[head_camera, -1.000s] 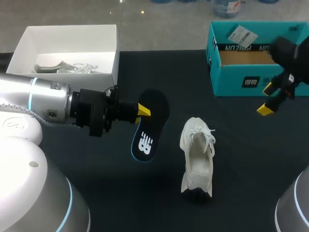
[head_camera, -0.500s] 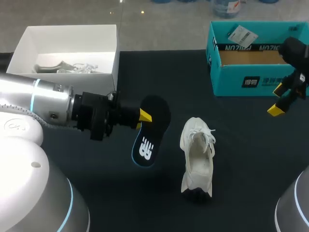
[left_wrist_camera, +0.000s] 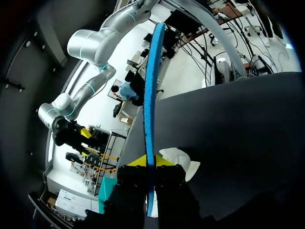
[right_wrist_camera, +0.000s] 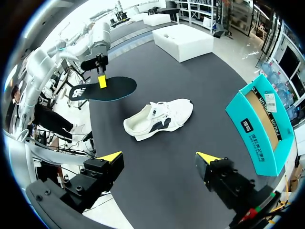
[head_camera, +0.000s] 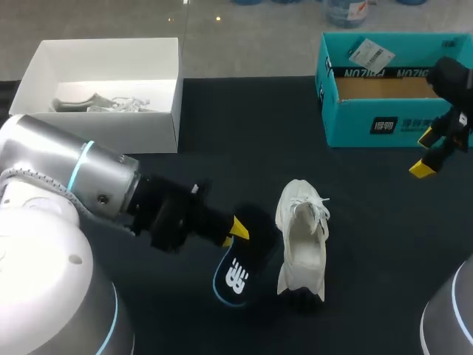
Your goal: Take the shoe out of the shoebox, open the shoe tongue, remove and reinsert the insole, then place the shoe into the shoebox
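A white shoe (head_camera: 303, 240) lies on the black table, toe toward the back edge; it also shows in the right wrist view (right_wrist_camera: 159, 119) and ahead of my left fingers (left_wrist_camera: 178, 160). My left gripper (head_camera: 238, 228) is shut on a black insole (head_camera: 240, 262) with a blue rim and white logo, held just left of the shoe. From the left wrist the insole (left_wrist_camera: 151, 95) is seen edge-on between the yellow tips of that gripper (left_wrist_camera: 148, 162). My right gripper (head_camera: 427, 153) hangs open and empty in front of the teal shoebox (head_camera: 392, 126), and its own view shows its fingers wide apart (right_wrist_camera: 159, 157).
A white open box (head_camera: 103, 126) stands at the back left with another pale shoe (head_camera: 100, 103) inside. The teal shoebox (right_wrist_camera: 259, 119) lies open at the back right. The white box (right_wrist_camera: 183, 40) shows far beyond the shoe in the right wrist view.
My left arm has carried the insole down toward the table's front and rightward, close beside the shoe. My right gripper drifted slightly right, then held still, staying open.
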You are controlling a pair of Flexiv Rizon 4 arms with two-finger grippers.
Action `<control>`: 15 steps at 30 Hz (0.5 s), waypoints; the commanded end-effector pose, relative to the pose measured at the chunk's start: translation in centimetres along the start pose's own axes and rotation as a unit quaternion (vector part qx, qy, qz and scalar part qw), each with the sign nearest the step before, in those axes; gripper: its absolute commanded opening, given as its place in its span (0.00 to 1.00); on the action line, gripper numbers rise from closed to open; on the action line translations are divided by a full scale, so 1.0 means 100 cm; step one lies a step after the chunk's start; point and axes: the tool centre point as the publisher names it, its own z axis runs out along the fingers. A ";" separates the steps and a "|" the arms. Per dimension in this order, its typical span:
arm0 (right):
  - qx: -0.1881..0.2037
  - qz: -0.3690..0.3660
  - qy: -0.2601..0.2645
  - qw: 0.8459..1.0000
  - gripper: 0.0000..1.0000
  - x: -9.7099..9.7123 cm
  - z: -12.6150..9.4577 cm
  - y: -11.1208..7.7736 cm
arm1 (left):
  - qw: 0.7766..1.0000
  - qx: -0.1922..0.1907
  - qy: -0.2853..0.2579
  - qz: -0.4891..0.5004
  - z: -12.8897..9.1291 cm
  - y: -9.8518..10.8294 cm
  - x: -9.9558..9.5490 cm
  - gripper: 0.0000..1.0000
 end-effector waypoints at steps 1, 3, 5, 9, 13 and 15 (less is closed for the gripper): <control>0.002 0.000 0.001 1.000 1.00 -0.001 0.001 0.001 | 1.000 0.008 0.003 -0.011 0.027 0.000 -0.001 0.00; 0.002 0.000 0.001 1.000 1.00 -0.001 0.001 0.001 | 1.000 0.011 0.003 -0.017 0.034 -0.002 -0.001 0.00; 0.002 0.000 0.001 1.000 1.00 -0.001 0.001 0.001 | 0.999 0.019 0.003 -0.027 0.042 -0.004 -0.002 0.00; 0.002 0.000 0.001 1.000 1.00 -0.001 0.001 0.001 | 0.999 0.026 0.007 -0.036 0.057 -0.005 -0.003 0.00; 0.002 0.000 0.001 1.000 1.00 -0.001 0.001 0.001 | 0.998 0.030 0.008 -0.046 0.068 -0.003 -0.004 0.00; 0.002 0.000 0.001 1.000 1.00 -0.001 0.001 0.001 | 0.998 0.030 0.011 -0.048 0.071 -0.004 -0.004 0.00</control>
